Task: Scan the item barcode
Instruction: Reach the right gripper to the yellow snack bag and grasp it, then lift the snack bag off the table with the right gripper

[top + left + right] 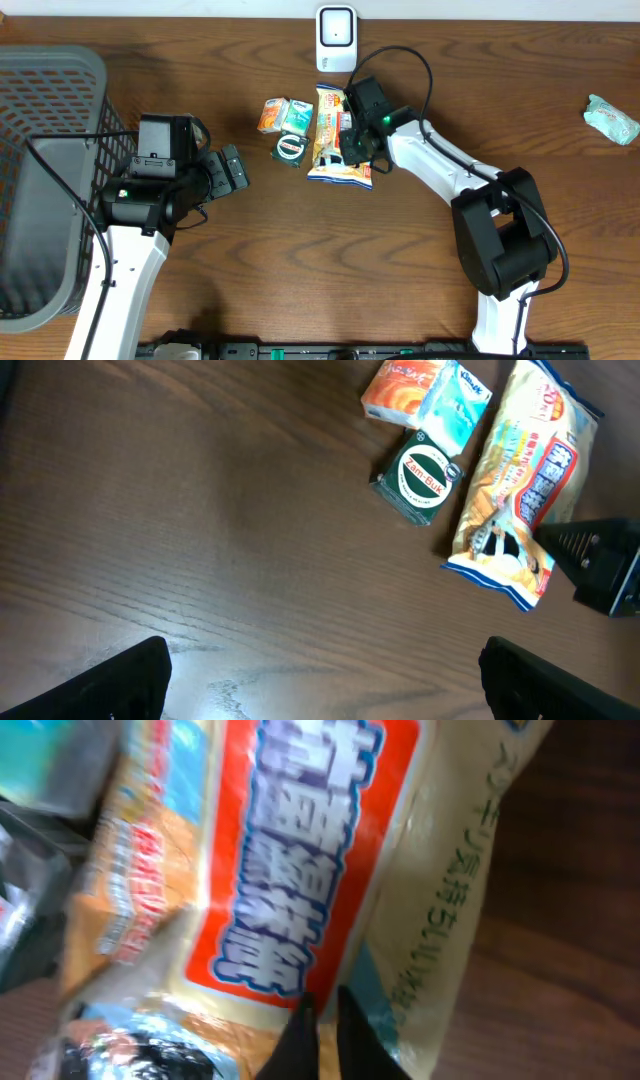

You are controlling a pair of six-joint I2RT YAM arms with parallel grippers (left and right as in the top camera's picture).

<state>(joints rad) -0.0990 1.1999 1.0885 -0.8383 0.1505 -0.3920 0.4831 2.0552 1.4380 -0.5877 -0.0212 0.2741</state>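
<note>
A grey basket [40,150] is seen at the counter's [250,280] left edge. Just right of it the left fingers [234,170] are held wide apart above bare wood, clamped on nothing; in the left wrist view their fingertips [125,685] are seen at the two lower corners, with open counter between them.

Toward the middle of the far edge, an orange packet [272,115] and a teal-and-white packet [297,116] are laid side by side, touching. A green box [290,150] with a round label is set just nearer than these two.

The snack bag [335,140] is laid flat just right of the box, its length running from the far edge toward the near one. A white scanner [336,38] is stood at the far edge, directly beyond the bag's far end.

The right fingers [352,148] are set on the bag's right side, a little nearer than its middle. In the right wrist view the right fingers are seen pressed together, tip against tip, over the printed wrapper [320,850]. Whether any film is caught between them cannot be told.

A crumpled teal packet [611,118] is left well apart, by the right edge.
</note>
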